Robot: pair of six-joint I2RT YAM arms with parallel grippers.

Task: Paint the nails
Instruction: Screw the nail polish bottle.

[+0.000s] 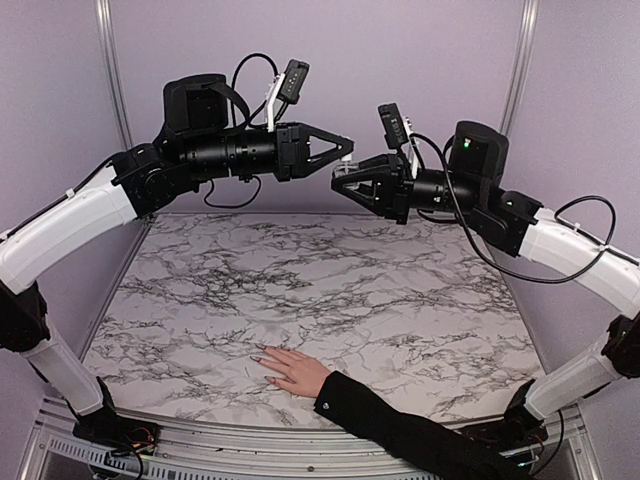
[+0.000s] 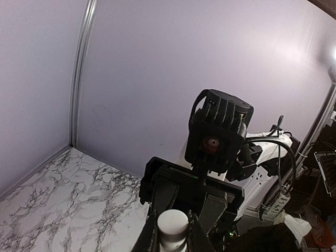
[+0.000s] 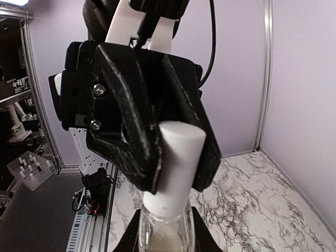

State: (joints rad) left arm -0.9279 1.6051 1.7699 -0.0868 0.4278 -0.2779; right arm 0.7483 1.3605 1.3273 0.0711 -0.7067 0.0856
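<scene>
Up top, left fingers (image 1: 332, 139) clamp the cap (image 3: 179, 156), right fingers (image 1: 352, 181) grip the bottle (image 3: 163, 232); nails (image 1: 258, 348) at six o'clock, well below.

The nails (image 1: 258, 352) are tiny ovals at the tips of a pale hand (image 1: 292, 371) that comes out of a black sleeve (image 1: 400, 430). The hand lies flat, palm down, on the marble table (image 1: 330, 270), close to the table's near edge and a little left of its middle. The fingers (image 1: 270, 357) are slightly spread and point toward the table's left side, so the nails face upward. They are too small to tell their colour or whether paint is on them
</scene>
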